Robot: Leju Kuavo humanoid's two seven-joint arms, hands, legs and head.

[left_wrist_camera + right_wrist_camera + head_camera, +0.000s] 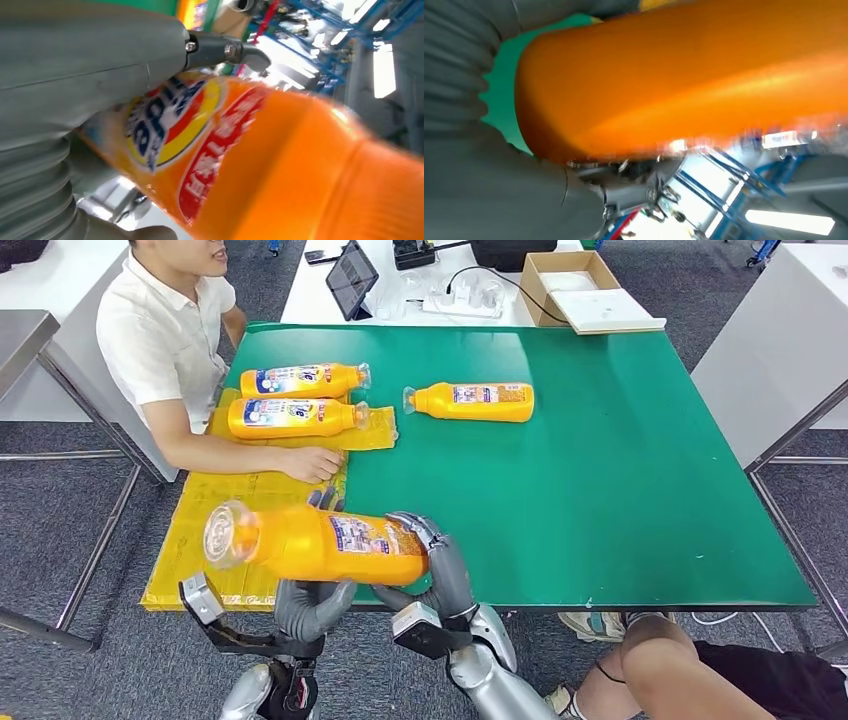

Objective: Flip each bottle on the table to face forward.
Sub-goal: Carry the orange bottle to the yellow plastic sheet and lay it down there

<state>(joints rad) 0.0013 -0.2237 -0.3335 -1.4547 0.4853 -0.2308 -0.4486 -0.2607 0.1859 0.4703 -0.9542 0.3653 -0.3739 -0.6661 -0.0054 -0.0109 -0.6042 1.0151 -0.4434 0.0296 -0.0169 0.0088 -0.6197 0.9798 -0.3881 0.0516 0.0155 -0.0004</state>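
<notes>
Both robot hands grip one orange plastic bottle (320, 543) lying on its side above the near left edge of the green tabletop (600, 500): the left hand (310, 608) cradles it from beneath, the right hand (440, 565) wraps its base. Its label faces up, cap end left. Three more orange bottles lie farther back; a person's hand (312, 463) rests on yellow sheeting (205, 530).

grey carpet floor (700, 300), white desks (310, 295), metal table legs (95, 550)
</notes>
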